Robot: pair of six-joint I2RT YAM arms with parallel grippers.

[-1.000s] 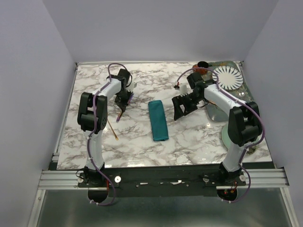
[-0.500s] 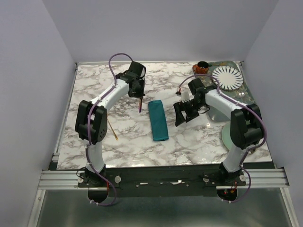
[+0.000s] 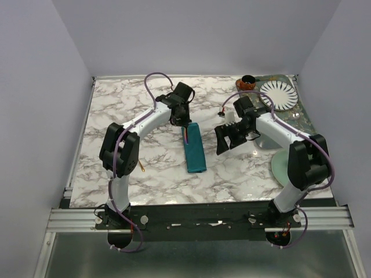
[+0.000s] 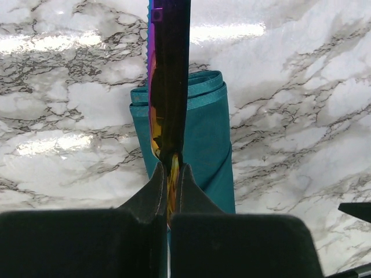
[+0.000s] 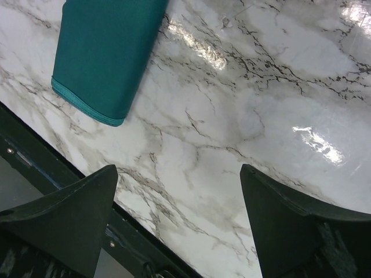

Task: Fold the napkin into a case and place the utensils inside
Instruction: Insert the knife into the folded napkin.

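The napkin lies folded as a narrow teal case (image 3: 194,149) in the middle of the marble table, its layered far end open (image 4: 200,92). My left gripper (image 3: 185,124) hangs over that far end, shut on the iridescent purple-rainbow utensil (image 4: 168,81), which points along the case (image 4: 206,139) from my left gripper (image 4: 170,169). The gold utensil (image 3: 141,167) lies on the table to the left, partly hidden by the left arm. To the right of the case, my right gripper (image 3: 226,139) is open and empty. The right wrist view shows my right gripper (image 5: 179,174) above bare marble, with the case's near end (image 5: 101,52) at upper left.
A white striped plate (image 3: 277,95) and a small brown cup (image 3: 248,83) stand at the back right. A pale green saucer (image 3: 283,166) sits at the right edge, behind the right arm. The table's dark front rail (image 5: 35,168) runs well in front of my right gripper.
My left arm has swung right from the table's left side to the case's far end, carrying the iridescent utensil. My right gripper has barely shifted.
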